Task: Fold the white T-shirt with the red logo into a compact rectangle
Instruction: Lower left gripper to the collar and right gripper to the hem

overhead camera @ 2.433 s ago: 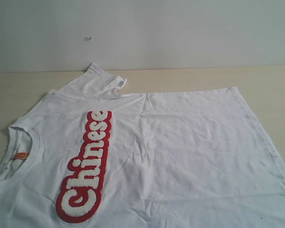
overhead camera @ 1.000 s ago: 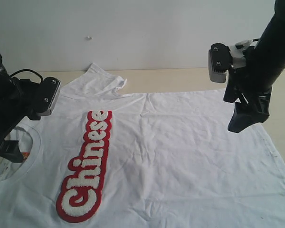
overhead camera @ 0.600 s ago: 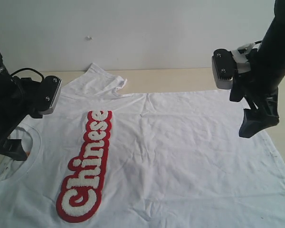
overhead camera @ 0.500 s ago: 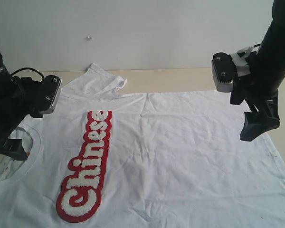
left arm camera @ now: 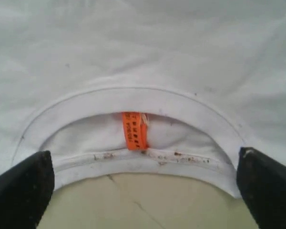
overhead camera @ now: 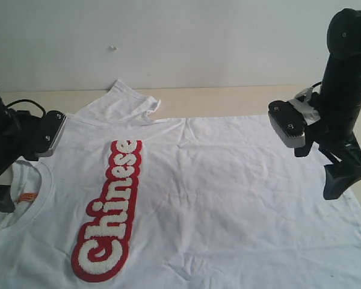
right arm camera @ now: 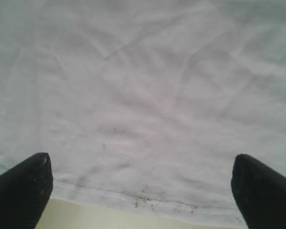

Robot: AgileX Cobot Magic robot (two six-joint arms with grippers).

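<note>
The white T-shirt (overhead camera: 228, 192) lies spread flat, with its collar (overhead camera: 39, 192) at the left and its hem at the right. The red logo (overhead camera: 108, 211) runs as a long strip across the chest. My left gripper (overhead camera: 0, 201) hangs open just over the collar. In the left wrist view its black fingers (left arm camera: 19, 191) stand wide on either side of the collar (left arm camera: 133, 98) and the orange neck label (left arm camera: 134, 130). My right gripper (overhead camera: 340, 180) hovers open over the hem edge. Its fingers (right arm camera: 19, 191) straddle the soiled hem (right arm camera: 148, 195), with nothing between them.
The shirt rests on a tan table (overhead camera: 228, 99) that meets a pale wall at the back. One sleeve (overhead camera: 123, 102) sticks out towards the wall. Bare table shows past the hem (right arm camera: 86, 217) and beyond the collar.
Both arms have come into view. The left gripper has drawn back left and low over the collar. The right gripper has moved right and down to the hem edge.
</note>
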